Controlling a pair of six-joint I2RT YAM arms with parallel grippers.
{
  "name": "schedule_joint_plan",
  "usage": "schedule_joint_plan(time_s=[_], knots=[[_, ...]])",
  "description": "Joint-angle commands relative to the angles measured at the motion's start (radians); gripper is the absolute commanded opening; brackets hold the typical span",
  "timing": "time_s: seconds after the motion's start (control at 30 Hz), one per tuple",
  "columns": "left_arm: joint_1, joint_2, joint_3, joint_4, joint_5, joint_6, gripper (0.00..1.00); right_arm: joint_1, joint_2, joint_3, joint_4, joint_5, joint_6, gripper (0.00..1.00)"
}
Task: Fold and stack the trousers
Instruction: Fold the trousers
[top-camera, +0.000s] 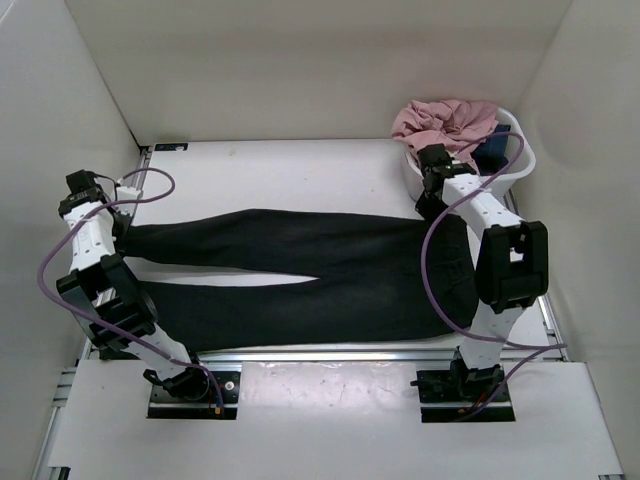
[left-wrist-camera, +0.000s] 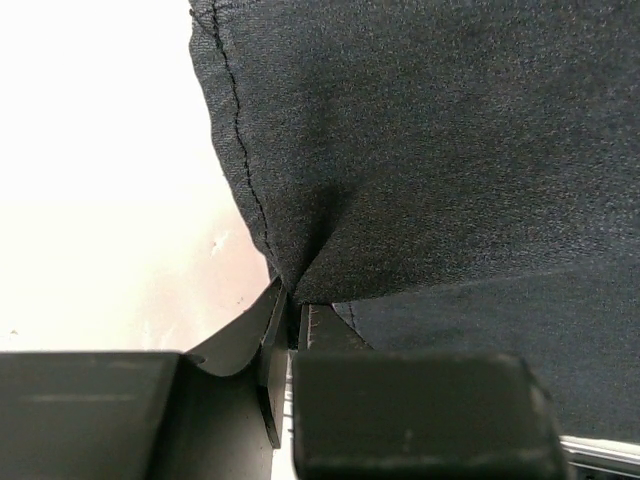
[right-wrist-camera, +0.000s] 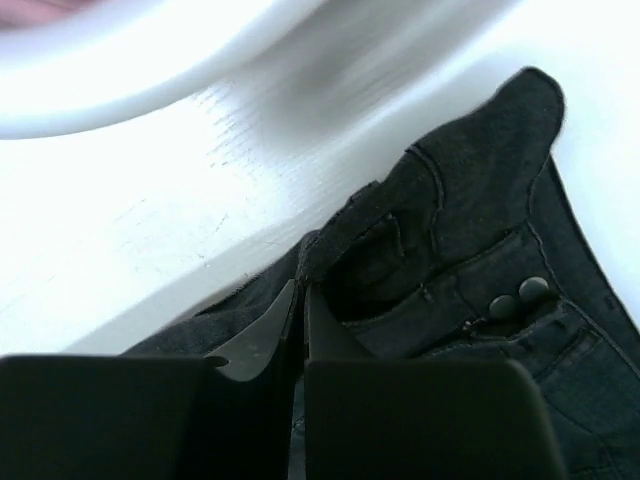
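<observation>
Two claws are each pinched shut on cloth at the far edge of the trousers.

From above, we see the trousers (top-camera: 330, 270) spread on the worktop (top-camera: 300, 165), with the far leg's cuff held up off it. Their long axis runs left to right, with the legs to the left and the waist to the right. The left claw (top-camera: 120, 222) sits at the far leg's cuff. The right claw (top-camera: 433, 190) is at the far waist corner, just beside the basket (top-camera: 522, 160).

At the left wrist, the claw (left-wrist-camera: 290, 305) nips a gathered bit of hem.

At the right wrist, the claw (right-wrist-camera: 300, 290) grips the waistband edge, close to the buttons (right-wrist-camera: 520, 297).

We judge that the fold will carry this far edge toward us, across the long axis, so both arms would need to travel together.
</observation>
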Motion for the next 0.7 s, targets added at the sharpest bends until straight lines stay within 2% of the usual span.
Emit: schedule_joint_plan(time_s=[0.0, 0.07, 0.17, 0.33, 0.43, 0.67], knots=[[0.009, -0.045, 0.038, 0.010, 0.000, 0.004, 0.14, -0.015, -0.029, -0.086, -0.005, 0.007, 0.040, 0.00], [0.009, -0.067, 0.019, 0.010, -0.009, 0.013, 0.14, -0.015, -0.125, -0.187, 0.065, 0.007, 0.092, 0.00], [0.019, -0.079, 0.009, 0.010, -0.009, 0.013, 0.14, -0.026, -0.243, -0.312, 0.075, 0.052, 0.138, 0.00], [0.078, -0.097, 0.031, 0.020, -0.009, 0.068, 0.14, -0.026, -0.458, -0.390, -0.031, 0.155, 0.176, 0.00], [0.101, -0.125, 0.016, 0.010, -0.032, 0.122, 0.14, -0.026, -0.595, -0.490, -0.104, 0.155, 0.224, 0.00], [0.159, -0.310, -0.275, 0.019, -0.022, 0.234, 0.14, 0.017, -0.894, -0.815, -0.164, 0.054, 0.338, 0.00]])
